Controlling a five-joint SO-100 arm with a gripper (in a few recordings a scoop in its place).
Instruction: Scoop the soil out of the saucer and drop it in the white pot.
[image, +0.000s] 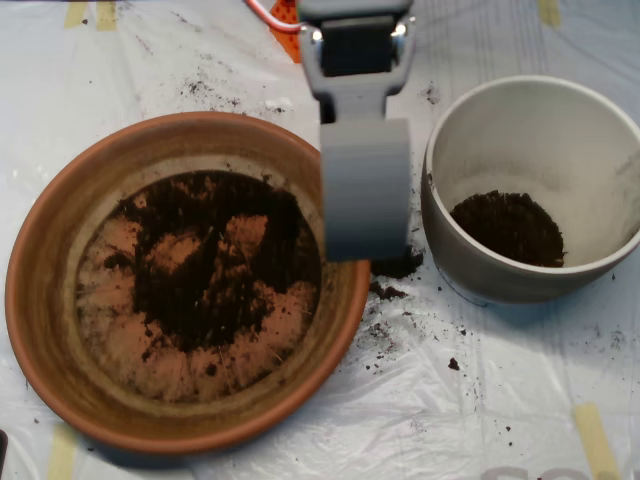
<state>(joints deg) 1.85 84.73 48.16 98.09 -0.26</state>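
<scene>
The terracotta saucer (60, 300) fills the left half of the overhead view, and dark soil (215, 265) is spread thinly over its floor with bare orange patches showing through. To the right stands the white pot (470, 130), with a small heap of soil (508, 228) at its bottom. My grey scoop (366, 190) hangs from the top centre, over the saucer's right rim and just left of the pot. Its rounded back faces the camera and hides the inside.
A crinkled white plastic sheet (500, 400) covers the table, held by yellow tape strips (595, 435). Spilled soil crumbs (395, 270) lie between saucer and pot, and more are scattered at the upper left (205, 90).
</scene>
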